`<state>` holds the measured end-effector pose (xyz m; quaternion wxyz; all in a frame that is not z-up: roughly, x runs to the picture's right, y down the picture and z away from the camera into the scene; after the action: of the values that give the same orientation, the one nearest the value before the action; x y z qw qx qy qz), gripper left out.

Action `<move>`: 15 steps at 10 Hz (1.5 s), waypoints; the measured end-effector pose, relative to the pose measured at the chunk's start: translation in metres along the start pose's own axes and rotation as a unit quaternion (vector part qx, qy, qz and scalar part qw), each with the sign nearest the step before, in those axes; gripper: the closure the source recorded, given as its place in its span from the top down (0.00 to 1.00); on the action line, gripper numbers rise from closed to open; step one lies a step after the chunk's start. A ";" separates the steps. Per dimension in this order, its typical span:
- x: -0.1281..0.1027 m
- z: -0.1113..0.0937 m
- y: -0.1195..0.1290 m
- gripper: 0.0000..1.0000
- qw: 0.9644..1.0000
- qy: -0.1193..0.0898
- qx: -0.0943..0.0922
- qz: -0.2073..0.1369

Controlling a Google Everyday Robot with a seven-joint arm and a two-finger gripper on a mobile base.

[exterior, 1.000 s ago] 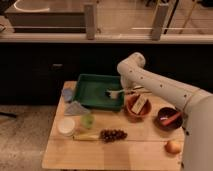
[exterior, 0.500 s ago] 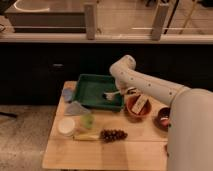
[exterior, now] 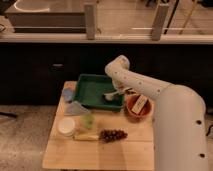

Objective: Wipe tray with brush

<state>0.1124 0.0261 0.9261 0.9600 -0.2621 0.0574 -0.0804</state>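
Note:
The green tray (exterior: 92,89) lies at the back of the wooden table, left of middle. The brush (exterior: 111,95) shows as a pale handle with a darker head over the tray's right inner part, near the front rim. My gripper (exterior: 120,92) is at the tray's right edge, right at the brush's handle end, reaching down from the white arm (exterior: 135,80) that comes in from the right. The gripper's fingers are closed on the end of the brush's handle.
A round brown bowl (exterior: 138,107) with something pale in it stands right of the tray. A dark grape-like cluster (exterior: 112,135), a white round tub (exterior: 66,125), a green item (exterior: 88,120), a grey cloth (exterior: 75,107) and a blue item (exterior: 67,93) lie front and left.
The arm has swung left and closer to the camera, now hiding the table's right side and a second bowl. The gripper and brush have shifted left, further over the tray.

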 end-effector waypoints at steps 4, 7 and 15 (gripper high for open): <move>0.015 0.003 -0.011 0.00 1.000 0.014 0.001 0.019; 0.025 0.008 -0.037 0.00 0.999 0.025 0.012 0.036; -0.025 -0.019 -0.007 0.00 0.999 -0.018 0.023 -0.022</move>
<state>0.0843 0.0155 0.9147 0.9647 -0.2423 0.0325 -0.0983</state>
